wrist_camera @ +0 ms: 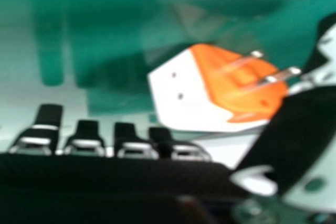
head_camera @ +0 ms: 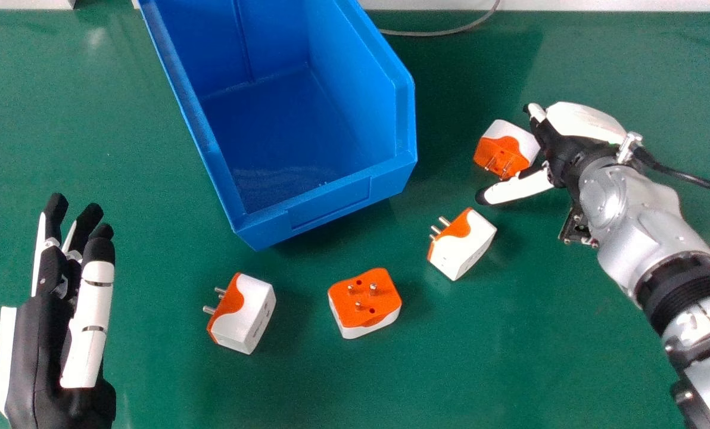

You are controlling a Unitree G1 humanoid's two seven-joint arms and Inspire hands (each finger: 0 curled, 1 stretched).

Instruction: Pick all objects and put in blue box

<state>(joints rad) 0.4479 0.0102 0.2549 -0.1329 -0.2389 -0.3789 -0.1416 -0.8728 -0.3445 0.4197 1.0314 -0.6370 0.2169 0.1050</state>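
The fingers and thumb of the right hand (head_camera: 560, 152) are being held extended and parted, with the first adapter (head_camera: 505, 145) being flanked by them on the green table (head_camera: 539, 357). Whether the adapter is being touched cannot be told. In the right hand view, its blocky body is being shown as white on one side, where two small dark holes are being displayed, and bright orange on the pin side, from which metal pins are being thrust out near the thumb.

Just beside the thumb, a second adapter (head_camera: 462, 244) is being seen tilted in its lie, its pins being aimed toward the blue box (head_camera: 331, 205). Farther along, a third adapter (head_camera: 364, 302) is being presented orange face up, three pins being pointed upward above a white underside. Well apart, a fourth adapter (head_camera: 242, 313) is being shown with its pins being directed to the left and its white body being edged by a curved orange band. All four are being supported by the table, outside the box.

At the head view's left, the left hand (head_camera: 45, 345) is being held with its fingers straight and close together.
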